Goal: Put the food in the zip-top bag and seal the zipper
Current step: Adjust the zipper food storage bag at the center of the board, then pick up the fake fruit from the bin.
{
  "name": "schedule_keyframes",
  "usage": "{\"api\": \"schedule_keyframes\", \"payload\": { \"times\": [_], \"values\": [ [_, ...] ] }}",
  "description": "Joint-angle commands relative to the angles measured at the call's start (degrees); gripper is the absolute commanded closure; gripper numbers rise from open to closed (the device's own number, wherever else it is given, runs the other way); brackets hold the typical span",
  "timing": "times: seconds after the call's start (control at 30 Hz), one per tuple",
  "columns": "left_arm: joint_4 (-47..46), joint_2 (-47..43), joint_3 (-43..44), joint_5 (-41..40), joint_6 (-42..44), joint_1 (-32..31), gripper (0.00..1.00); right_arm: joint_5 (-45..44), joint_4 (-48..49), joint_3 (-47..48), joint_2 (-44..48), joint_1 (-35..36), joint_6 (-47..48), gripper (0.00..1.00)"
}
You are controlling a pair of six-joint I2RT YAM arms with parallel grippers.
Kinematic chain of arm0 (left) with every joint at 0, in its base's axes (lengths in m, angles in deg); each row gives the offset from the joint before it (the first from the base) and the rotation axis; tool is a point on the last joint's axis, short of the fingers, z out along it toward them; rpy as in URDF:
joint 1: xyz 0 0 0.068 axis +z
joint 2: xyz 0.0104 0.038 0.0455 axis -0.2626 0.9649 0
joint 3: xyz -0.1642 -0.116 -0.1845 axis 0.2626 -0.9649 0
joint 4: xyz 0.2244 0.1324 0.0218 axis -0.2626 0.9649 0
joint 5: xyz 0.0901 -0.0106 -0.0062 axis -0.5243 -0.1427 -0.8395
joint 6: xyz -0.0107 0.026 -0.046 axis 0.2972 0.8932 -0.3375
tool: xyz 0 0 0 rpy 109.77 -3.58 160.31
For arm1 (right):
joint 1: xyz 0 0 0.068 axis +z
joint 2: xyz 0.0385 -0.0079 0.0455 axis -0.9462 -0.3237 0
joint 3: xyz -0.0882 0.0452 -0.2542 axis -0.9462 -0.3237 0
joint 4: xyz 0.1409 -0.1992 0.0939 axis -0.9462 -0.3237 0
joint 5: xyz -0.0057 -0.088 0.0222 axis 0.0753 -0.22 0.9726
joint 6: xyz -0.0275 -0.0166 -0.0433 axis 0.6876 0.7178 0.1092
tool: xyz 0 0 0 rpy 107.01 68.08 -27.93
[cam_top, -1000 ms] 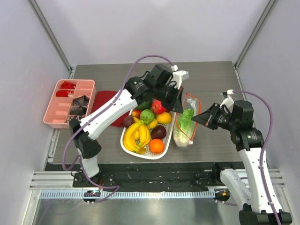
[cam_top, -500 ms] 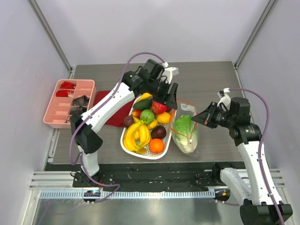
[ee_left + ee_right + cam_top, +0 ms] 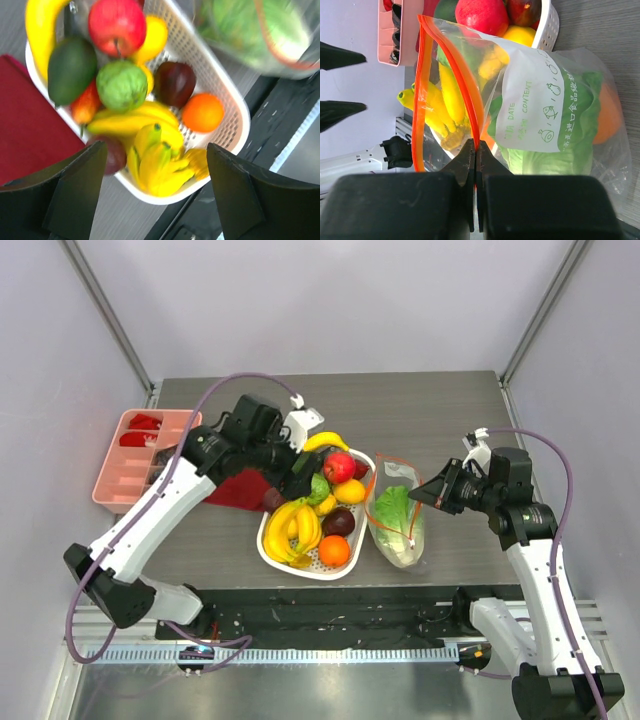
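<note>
The clear zip-top bag (image 3: 398, 520) is held up right of the white basket (image 3: 273, 552), with a pale-green cabbage (image 3: 393, 510) inside. Its mouth gapes, and the orange zipper (image 3: 420, 100) runs in two strips. My right gripper (image 3: 476, 150) is shut on one strip of that zipper; the overhead view shows it (image 3: 428, 490) at the bag's right edge. The left gripper (image 3: 156, 149) is open and holds nothing, hanging over the basket's left part (image 3: 300, 466). The basket holds a red apple (image 3: 338, 466), bananas (image 3: 295, 528), an orange (image 3: 334, 551) and a dark purple fruit (image 3: 338, 521).
A dark red cloth (image 3: 232, 487) lies left of the basket. Further left, a pink compartment tray (image 3: 145, 458) sits at the table's edge. A black rail (image 3: 330, 615) runs along the near edge. Walls close in on both sides.
The left gripper opened and drew back leftward from the bag's mouth to above the basket. The bag with the cabbage stayed held up. The right gripper kept its pinch.
</note>
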Motion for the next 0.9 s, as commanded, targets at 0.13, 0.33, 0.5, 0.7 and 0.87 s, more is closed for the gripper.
{"api": "schedule_keyframes", "payload": {
  "times": [0.13,0.33,0.5,0.7,0.87],
  "values": [
    [6.7,1.2,-7.2,-7.9,8.6,-1.3,0.2,0.2,1.1,1.3,0.5,-0.2,0.4,0.99],
    [4.9,-2.1,-15.2,-9.3,5.2,-1.6,0.2,0.0,1.2,1.5,0.5,-0.2,0.3,0.99],
    [-6.9,-9.6,-26.9,-9.2,-2.5,-1.6,0.2,0.1,1.4,1.1,0.2,-0.2,0.1,0.99],
    [-15.4,-10.6,-32.1,-10.7,-6.1,-1.6,0.28,0.3,1.5,1.4,-0.3,-0.2,0.4,0.99],
    [-16.7,-9.5,-31.9,-10.0,-7.7,-1.6,0.44,0.3,1.5,1.7,-0.7,-0.2,0.6,0.99]
  ]
}}
